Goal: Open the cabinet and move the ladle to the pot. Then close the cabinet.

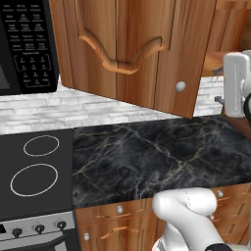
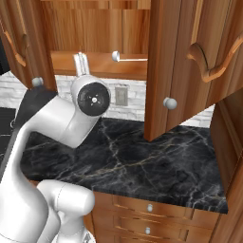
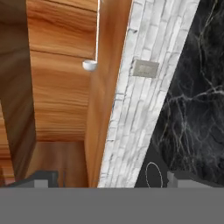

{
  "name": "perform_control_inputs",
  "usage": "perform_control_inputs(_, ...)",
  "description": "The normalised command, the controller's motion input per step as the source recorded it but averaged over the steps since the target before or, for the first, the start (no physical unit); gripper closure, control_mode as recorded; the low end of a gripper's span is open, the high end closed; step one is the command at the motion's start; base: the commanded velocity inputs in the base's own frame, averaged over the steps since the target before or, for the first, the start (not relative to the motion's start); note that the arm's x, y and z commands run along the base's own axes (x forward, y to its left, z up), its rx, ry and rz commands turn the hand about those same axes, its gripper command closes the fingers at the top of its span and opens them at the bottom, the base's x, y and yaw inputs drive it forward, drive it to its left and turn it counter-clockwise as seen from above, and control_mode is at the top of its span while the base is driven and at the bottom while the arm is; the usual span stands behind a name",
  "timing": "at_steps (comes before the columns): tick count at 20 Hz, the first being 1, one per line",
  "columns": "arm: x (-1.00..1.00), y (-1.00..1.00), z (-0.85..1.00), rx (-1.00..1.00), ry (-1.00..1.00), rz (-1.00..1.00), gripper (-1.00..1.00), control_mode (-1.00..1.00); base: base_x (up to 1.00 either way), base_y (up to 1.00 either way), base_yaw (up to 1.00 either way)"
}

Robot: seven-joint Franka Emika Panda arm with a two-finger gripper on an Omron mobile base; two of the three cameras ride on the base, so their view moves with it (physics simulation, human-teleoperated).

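Observation:
The cabinet [image 2: 180, 61] stands open, both arched doors swung out, the left door [image 1: 127, 49] showing its round silver knob [image 1: 180, 87]. On the wooden shelf [image 2: 99, 65] inside lies the ladle [image 2: 115, 56], a small pale bowl with a thin handle running right. In the hand view, which is rolled, the ladle [image 3: 89, 65] sits ahead with its handle pointing up the frame. My gripper [image 2: 80, 62] points up at the shelf's front edge, a little left of the ladle's bowl and apart from it. The gripper [image 3: 111, 178] is open and holds nothing. The pot is out of view.
A black microwave [image 1: 27, 44] hangs left of the cabinet, above a black cooktop [image 1: 34, 166]. The dark marble counter [image 1: 157, 157] lies below, with drawer fronts [image 2: 149, 208] under it. A white brick wall carries an outlet [image 2: 122, 95]. The open right door [image 2: 163, 71] juts out over the counter.

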Motion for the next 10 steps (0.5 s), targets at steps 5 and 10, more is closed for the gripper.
perform_control_inputs(5, 0.31, 0.22, 0.0, 0.08, 0.0, 0.25, -1.0, -1.0, 0.0, 0.0, 0.0)
perform_control_inputs(10, 0.19, 0.45, 0.0, 0.01, -0.03, 0.17, -1.0, -1.0, 0.0, 0.0, 0.0)
